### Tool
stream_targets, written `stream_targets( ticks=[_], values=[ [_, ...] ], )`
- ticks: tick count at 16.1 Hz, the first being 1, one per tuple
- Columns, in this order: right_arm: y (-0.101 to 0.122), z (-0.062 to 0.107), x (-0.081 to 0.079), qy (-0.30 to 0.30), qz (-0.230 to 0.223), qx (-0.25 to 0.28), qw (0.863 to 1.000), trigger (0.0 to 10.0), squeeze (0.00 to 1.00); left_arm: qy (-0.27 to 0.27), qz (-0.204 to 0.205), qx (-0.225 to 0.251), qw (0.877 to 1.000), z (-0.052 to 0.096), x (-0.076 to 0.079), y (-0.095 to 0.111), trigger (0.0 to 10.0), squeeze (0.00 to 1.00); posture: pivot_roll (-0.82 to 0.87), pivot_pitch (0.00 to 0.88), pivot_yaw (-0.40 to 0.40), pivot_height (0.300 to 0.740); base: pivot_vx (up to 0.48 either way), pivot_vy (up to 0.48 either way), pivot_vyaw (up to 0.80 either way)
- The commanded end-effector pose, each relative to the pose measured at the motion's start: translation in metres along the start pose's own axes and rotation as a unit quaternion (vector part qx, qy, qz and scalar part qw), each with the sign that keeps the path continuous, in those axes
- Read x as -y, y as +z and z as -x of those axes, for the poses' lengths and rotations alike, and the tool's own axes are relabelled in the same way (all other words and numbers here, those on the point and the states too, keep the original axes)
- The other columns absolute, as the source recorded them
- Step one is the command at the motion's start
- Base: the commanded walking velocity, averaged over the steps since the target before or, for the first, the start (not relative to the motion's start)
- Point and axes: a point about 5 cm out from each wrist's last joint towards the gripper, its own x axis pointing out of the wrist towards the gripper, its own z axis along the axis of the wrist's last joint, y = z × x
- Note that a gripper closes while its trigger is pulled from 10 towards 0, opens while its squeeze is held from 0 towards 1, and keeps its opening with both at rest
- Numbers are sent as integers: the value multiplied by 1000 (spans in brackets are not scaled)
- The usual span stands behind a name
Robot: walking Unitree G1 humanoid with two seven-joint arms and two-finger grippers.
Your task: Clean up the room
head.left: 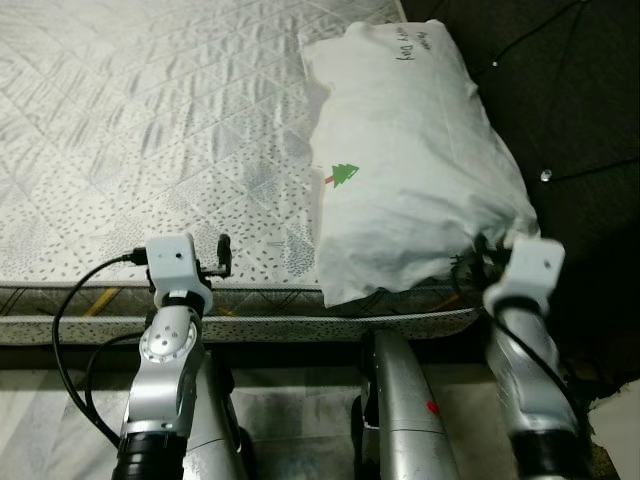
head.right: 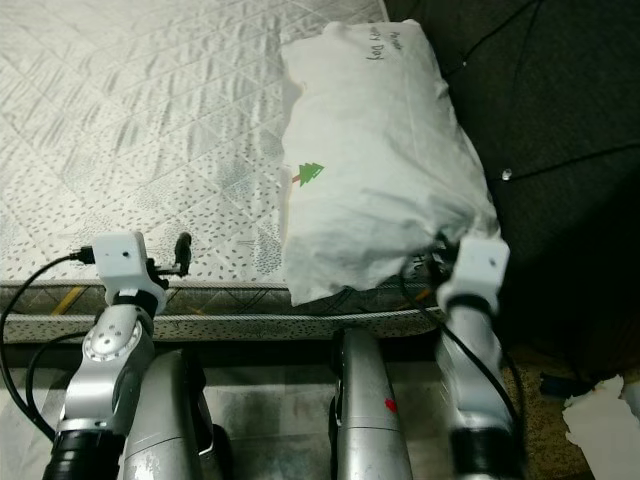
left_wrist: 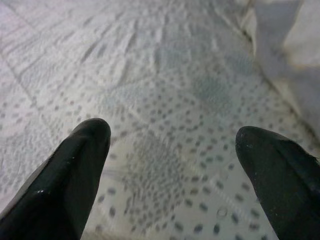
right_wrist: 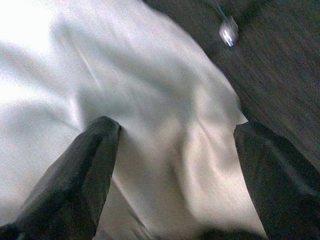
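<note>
At the lower left of your head view the left gripper (left_wrist: 172, 150) hovers over the near edge of the mattress (head.left: 130, 130), its fingers (left_wrist: 75, 170) spread wide with nothing between them. The quilted, speckled mattress fills the upper left and middle of the frame. Right of centre, the white pillow (head.left: 400, 160) lies along the mattress's right side, a small green tree mark (head.left: 345, 175) on it, its near corner overhanging the edge. At the lower right, your right gripper (right_wrist: 175, 165) sits against that corner, fingers apart, white fabric between them.
</note>
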Motion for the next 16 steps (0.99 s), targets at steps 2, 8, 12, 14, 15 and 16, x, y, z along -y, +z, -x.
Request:
stream_targets(
  ticks=[2, 8, 12, 14, 15, 16],
  values=[
    [19, -6, -13, 21, -22, 39, 999, 10000, 1000, 0, 4, 11, 1000, -7, 2, 7, 10000, 0, -42, 113, 12, 528, 0, 0, 0],
    [34, 2, -36, 78, -55, 72, 993, 10000, 1000, -9, 23, 18, 1000, -14, 13, 9, 10000, 0, -79, 84, 12, 528, 0, 0, 0],
    [32, 9, -44, 106, -57, 62, 991, 10000, 1000, -18, 18, 22, 999, -7, 9, 9, 10000, 0, -51, 114, -6, 528, 0, 0, 0],
    [32, 14, -53, 141, -62, 58, 986, 10000, 0, -3, 12, 12, 1000, -3, 1, 0, 10000, 0, -53, 118, -8, 528, 0, 0, 0],
    [34, 16, -55, 151, -66, 63, 984, 10000, 0, 1, 14, 10, 1000, -2, 0, 0, 10000, 0, -51, 121, -5, 528, 0, 0, 0],
    [36, 15, -55, 148, -71, 67, 984, 10000, 0, -6, 15, 10, 1000, -4, 5, 1, 10000, 0, -42, 128, -1, 528, 0, 0, 0]
  ],
)
